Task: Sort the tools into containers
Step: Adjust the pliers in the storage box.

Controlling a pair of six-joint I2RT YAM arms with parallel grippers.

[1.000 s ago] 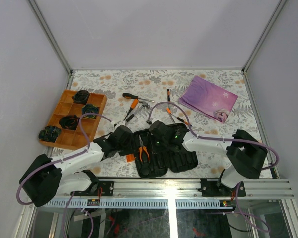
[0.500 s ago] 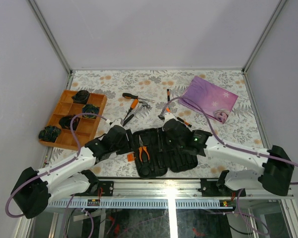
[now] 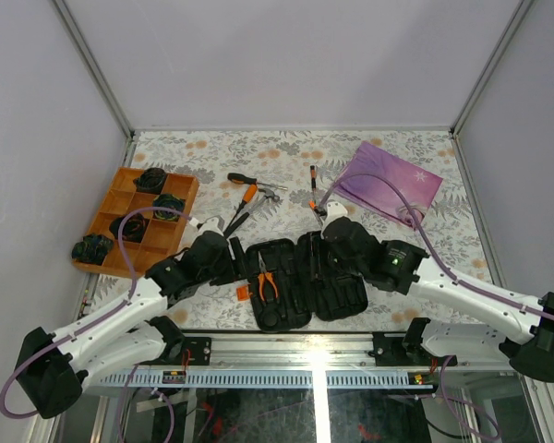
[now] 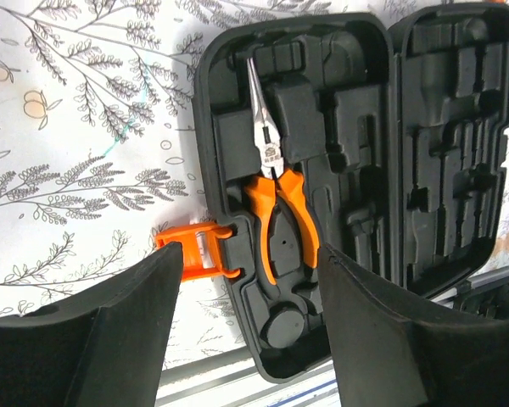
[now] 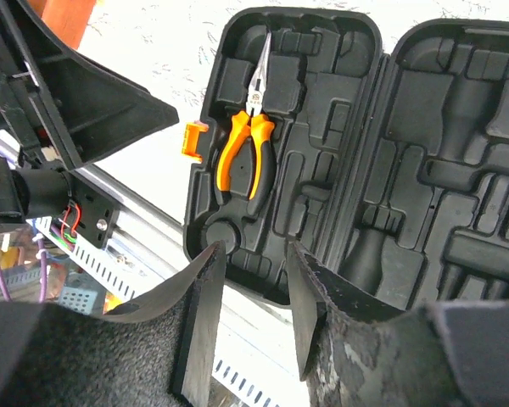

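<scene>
Both arms have swung wider since a second ago, the right one's elbow far out to the side, and both sets of fingers have spread apart.

From above, the left gripper (image 3: 227, 258) hangs just beside the left edge of the black hinged moulded tool case (image 3: 337, 297), which lies open flat near the front rail. The right gripper (image 3: 331, 249) hangs over the case's far right half. Orange-handled needle-nose pliers (image 3: 266, 276) already sit in the left half. Beyond the case, loose on the flowered cloth, lie a black-and-orange screwdriver (image 3: 313, 187), pointing away from the arms and just past the right gripper, and a slanted cluster near the left arm: another dark-handled screwdriver (image 3: 243, 178), an orange-handled tool (image 3: 248, 195) and a steel-headed hammer (image 3: 270, 196).

Seen from the left wrist, the fingers (image 4: 110, 339) stand released and empty, the small orange latch (image 4: 195, 254) and the pliers' handles showing between them.

Seen from the right wrist, those fingers (image 5: 199, 314) are parted too, grasping nothing, with the case's empty slots below.

I'd judge the lone screwdriver suits the right arm, its fingers closing across the handle.
</scene>
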